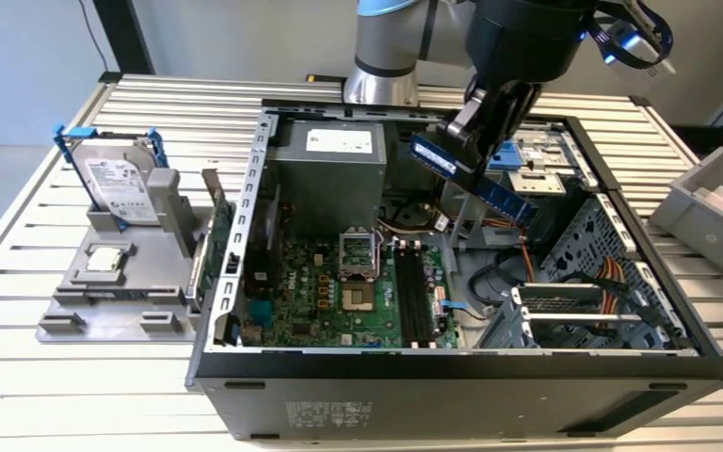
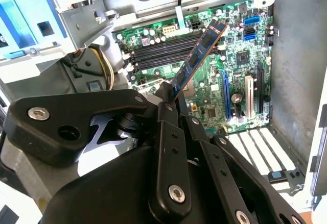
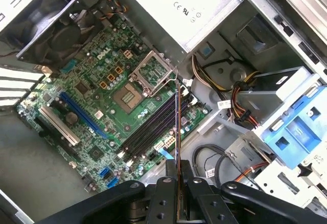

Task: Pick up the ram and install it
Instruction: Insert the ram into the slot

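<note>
end effector (image 1: 462,132) grips the ram (image 1: 503,194), tilted above the motherboard (image 1: 330,299).

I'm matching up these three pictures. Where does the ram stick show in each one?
Exterior view: the ram is held tilted in the gripper, above the computer case.
Second wrist view: the ram slants out from the gripper, flat side showing.
First wrist view: the ram is seen edge-on, a thin line from the gripper.
Shared landmark: the long black slots.
</note>
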Action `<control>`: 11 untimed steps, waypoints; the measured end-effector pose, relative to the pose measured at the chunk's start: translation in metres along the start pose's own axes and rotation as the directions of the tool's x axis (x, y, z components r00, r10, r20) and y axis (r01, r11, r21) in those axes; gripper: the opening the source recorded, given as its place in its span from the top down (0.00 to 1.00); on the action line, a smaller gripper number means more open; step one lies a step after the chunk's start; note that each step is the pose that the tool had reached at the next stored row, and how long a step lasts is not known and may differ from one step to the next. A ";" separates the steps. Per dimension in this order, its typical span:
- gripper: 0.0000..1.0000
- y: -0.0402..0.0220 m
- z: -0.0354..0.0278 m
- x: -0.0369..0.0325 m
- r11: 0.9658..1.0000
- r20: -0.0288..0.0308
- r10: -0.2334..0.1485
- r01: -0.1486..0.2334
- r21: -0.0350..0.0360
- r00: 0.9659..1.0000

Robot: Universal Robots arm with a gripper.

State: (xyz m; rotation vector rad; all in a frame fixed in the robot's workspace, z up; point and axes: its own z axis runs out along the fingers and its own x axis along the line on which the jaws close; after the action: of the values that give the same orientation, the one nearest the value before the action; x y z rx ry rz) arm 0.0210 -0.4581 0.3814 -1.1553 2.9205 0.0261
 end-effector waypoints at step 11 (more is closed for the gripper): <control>1.00 0.0000 0.0000 0.0000 0.994 0.002 0.108 -0.108 0.001 0.994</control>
State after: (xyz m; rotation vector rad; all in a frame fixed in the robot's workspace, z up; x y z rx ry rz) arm 0.0210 -0.4581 0.3814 -0.9948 2.9780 0.0260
